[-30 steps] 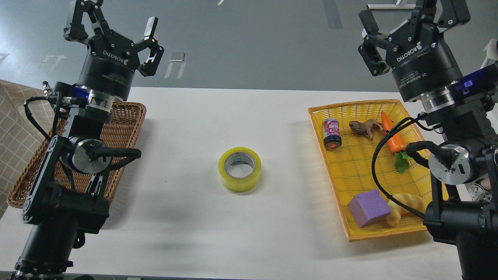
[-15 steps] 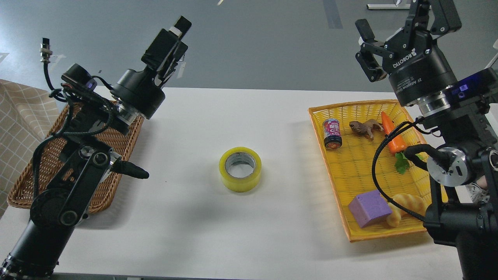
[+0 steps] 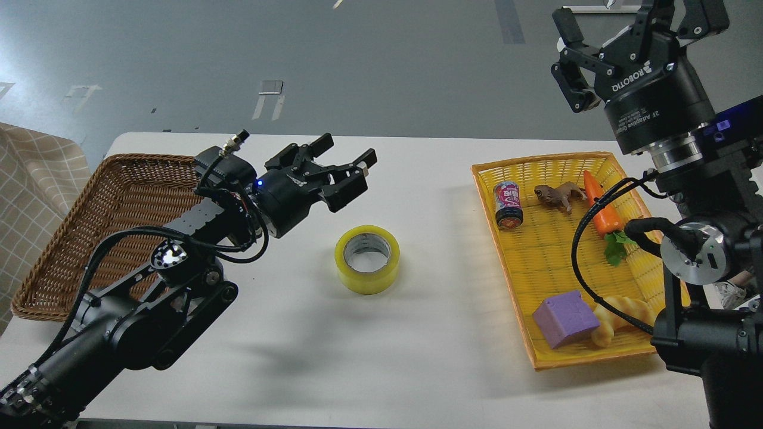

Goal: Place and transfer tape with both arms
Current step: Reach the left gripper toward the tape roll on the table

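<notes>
Tape lies flat on the white bench, mid-way between the wicker basket and the yellow tray, ungrasped. Left hand hovers just beside it, fingers apart; right hand is raised well clear, also apart. Pickup, transfer and placement all appear outstanding.

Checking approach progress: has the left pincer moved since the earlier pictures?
Yes. The left pincer has swung down from above the wicker basket and rightward, now open just up-left of the tape, which stayed put.
</notes>
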Tool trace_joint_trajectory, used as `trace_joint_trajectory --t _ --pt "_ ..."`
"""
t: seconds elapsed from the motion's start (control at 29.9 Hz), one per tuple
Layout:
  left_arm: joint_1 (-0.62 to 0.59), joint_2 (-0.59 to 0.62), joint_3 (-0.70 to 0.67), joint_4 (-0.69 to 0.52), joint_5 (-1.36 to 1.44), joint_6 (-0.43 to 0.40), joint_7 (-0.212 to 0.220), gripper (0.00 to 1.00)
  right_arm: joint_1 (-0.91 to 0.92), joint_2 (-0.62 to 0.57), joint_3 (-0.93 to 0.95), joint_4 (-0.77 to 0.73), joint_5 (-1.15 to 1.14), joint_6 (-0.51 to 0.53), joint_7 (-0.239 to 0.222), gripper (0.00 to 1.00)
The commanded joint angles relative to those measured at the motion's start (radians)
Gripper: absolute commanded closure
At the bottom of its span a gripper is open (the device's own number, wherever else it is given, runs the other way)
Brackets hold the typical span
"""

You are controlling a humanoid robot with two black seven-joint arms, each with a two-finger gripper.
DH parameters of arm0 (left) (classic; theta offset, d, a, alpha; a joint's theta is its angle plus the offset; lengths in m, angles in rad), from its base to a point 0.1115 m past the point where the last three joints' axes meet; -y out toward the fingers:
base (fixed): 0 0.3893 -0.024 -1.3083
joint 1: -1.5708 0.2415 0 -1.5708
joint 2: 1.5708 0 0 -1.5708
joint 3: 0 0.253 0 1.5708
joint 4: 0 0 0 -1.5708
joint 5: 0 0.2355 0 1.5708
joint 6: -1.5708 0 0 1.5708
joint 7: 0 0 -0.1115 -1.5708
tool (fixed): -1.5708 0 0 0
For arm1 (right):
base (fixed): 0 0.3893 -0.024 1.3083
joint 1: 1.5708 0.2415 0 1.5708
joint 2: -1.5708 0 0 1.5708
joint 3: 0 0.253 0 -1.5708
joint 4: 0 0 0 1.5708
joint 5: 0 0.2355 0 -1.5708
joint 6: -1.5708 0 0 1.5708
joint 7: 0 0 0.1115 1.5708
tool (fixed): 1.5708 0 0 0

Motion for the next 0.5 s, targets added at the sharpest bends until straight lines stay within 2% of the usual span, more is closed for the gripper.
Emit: trace_joint_trajectory --t 0.0,0.13,0.33,0.47 --pt "-0.048 -0.006 0.110 0.054 0.000 0.003 -0.003 0.02 -0.003 -0.002 0.000 -0.001 0.000 0.000 0.000 0.02" --pt "-0.163 -0.036 0.245 0.171 0.000 0.020 -0.001 0.02 -0.007 -0.001 0.007 -0.001 0.000 -0.005 0.001 0.02" --pt "-0.172 -0.075 0.300 0.281 0.000 0.035 -0.001 0.03 -0.018 0.003 0.043 -0.001 0.000 -0.005 0.001 0.02" --pt "-0.172 -0.082 0.316 0.291 0.000 0.043 -0.006 0.03 -0.039 0.004 0.076 0.000 0.002 -0.005 0.015 0.02"
